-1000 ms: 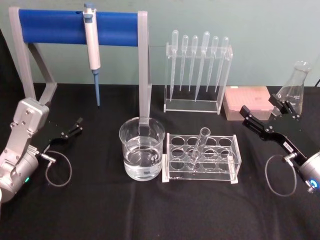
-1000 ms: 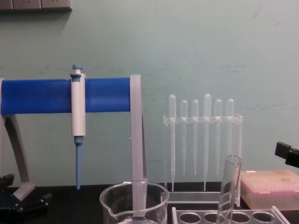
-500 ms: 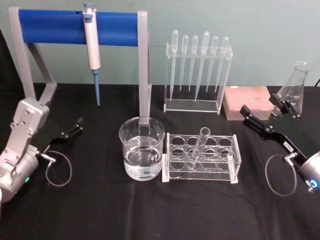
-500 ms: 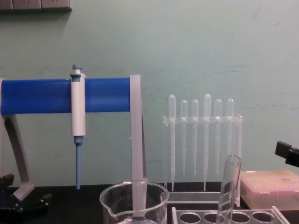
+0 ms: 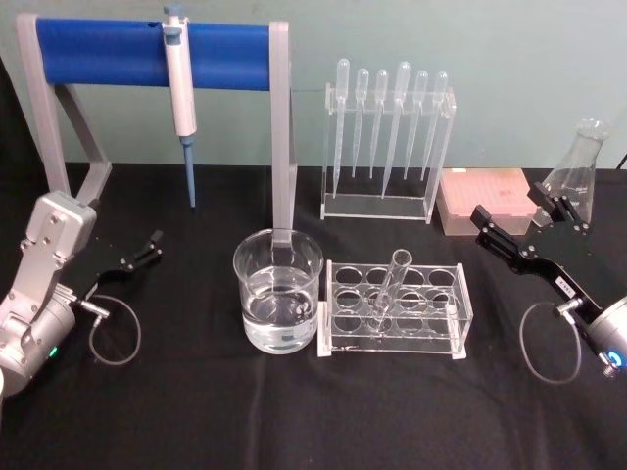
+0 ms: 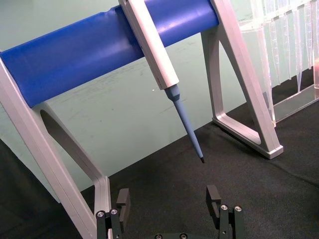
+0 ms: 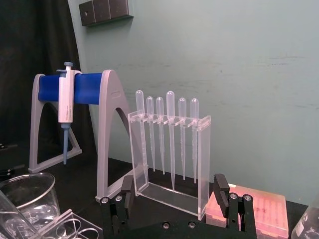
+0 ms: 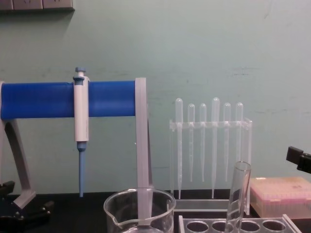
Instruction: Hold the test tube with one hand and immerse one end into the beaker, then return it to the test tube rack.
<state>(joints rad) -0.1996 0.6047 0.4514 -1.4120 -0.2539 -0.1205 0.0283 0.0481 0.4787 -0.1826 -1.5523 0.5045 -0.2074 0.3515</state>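
Your right gripper [image 5: 529,208] hovers with its black fingers spread wide at the right of the table [image 5: 196,421] in the head view, holding nothing, near the pink tip box [image 5: 487,201] and the conical flask [image 5: 576,171], while your left gripper [image 5: 139,253] sits parked at the left, fingers likewise apart and empty. In that same view the test tube [image 5: 389,287] leans tilted in a hole of the clear rack [image 5: 396,311], mouth up, and the beaker [image 5: 278,304], partly filled with clear liquid, stands just beside the rack's left end; behind them the pipette [image 5: 180,98] hangs from the blue-barred stand [image 5: 108,51], and thin plastic droppers [image 5: 387,122] hang in their clear holder. Seen from your left wrist, the left gripper [image 6: 168,203] shows two black fingertips [image 6: 213,199] well apart above the black cloth, with the pipette's blue tip [image 6: 188,124] and the stand's blue bar [image 6: 75,57] beyond. Seen from your right wrist, the right gripper [image 7: 173,195] is also spread open, framing the dropper holder [image 7: 169,154], with the beaker [image 7: 27,196] at the lower corner. From the chest, the test tube [image 8: 237,194] rises from the rack [image 8: 243,225] right of the beaker [image 8: 140,211], untouched.
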